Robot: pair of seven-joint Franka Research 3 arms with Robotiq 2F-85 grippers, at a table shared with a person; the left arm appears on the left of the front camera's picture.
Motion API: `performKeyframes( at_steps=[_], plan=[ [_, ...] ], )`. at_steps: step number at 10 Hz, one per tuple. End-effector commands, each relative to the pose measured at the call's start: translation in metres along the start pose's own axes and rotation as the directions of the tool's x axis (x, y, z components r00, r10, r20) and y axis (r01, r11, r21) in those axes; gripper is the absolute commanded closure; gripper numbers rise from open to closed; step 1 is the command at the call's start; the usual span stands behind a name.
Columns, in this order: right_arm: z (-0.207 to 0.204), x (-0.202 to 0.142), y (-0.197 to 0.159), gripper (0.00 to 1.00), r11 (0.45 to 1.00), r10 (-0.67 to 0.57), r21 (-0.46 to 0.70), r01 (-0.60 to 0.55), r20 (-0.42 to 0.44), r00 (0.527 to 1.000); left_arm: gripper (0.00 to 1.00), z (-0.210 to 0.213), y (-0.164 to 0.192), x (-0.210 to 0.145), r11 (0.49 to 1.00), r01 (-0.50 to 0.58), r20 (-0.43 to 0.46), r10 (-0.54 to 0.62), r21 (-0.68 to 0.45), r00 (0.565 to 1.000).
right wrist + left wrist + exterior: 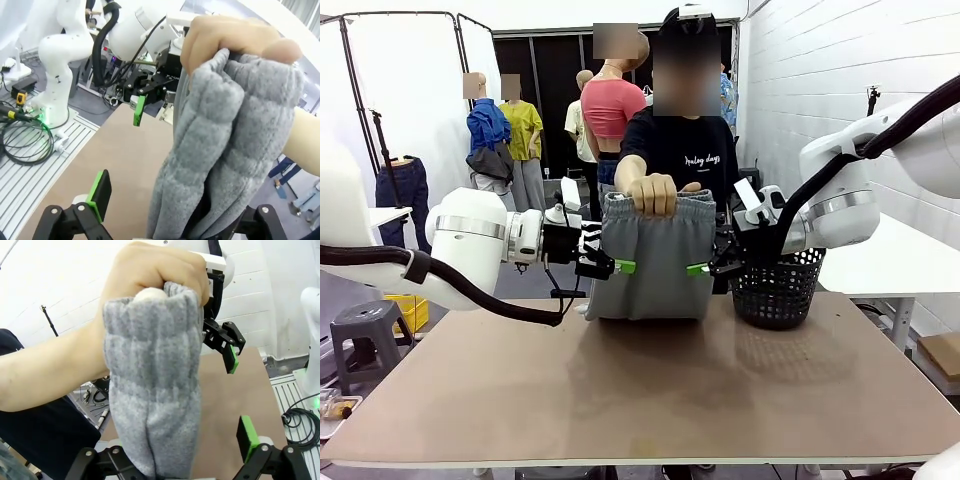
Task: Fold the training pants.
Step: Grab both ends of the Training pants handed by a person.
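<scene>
Training pants (653, 255): light grey, hanging bunched

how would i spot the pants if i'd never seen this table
At the far middle of the brown table, a person's hand holds the light grey pants up by their gathered waistband. The black mesh basket beside them is stiff; these are soft and pale.

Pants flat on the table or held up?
Held up: the person's hand grips the training pants at the waistband; they hang below it.
</scene>
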State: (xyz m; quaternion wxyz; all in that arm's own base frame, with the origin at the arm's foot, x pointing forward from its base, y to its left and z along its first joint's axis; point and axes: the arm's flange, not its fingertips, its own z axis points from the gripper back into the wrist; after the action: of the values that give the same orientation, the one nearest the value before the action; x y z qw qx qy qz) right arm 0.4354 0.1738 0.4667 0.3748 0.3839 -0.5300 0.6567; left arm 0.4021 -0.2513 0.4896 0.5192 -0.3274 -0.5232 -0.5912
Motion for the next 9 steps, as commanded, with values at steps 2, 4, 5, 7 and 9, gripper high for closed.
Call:
performKeyframes(
  at_steps=[2,4,5,7,9],
  plan=[
    [0.0004,0.0021,-0.0063,0.44,1.000,-0.001,-0.015,0.002,0.057,0.998,0.54,0.0013,0.0047,0.0017,1.000,-0.008,0.081,0.006,0.016,0.997],
    [0.0025,0.0053,-0.0054,0.84,1.000,-0.008,-0.004,0.008,0.069,0.998,0.92,0.0013,0.0046,0.0034,1.000,-0.021,0.102,0.021,0.001,0.995],
    [0.0039,0.0069,-0.0066,1.00,1.000,-0.011,0.007,0.010,0.087,0.996,1.00,0.0016,0.0051,0.0037,1.000,-0.023,0.109,0.024,-0.007,0.994],
    [0.0037,0.0080,-0.0072,1.00,0.999,-0.034,0.024,0.031,0.122,0.992,1.00,0.0030,0.0066,0.0043,0.999,-0.039,0.118,0.041,-0.019,0.992],
    [0.0047,0.0087,-0.0095,1.00,0.999,-0.051,0.018,0.049,0.133,0.990,1.00,0.0032,0.0078,0.0043,0.997,-0.055,0.139,0.062,-0.054,0.988]
  ],
)
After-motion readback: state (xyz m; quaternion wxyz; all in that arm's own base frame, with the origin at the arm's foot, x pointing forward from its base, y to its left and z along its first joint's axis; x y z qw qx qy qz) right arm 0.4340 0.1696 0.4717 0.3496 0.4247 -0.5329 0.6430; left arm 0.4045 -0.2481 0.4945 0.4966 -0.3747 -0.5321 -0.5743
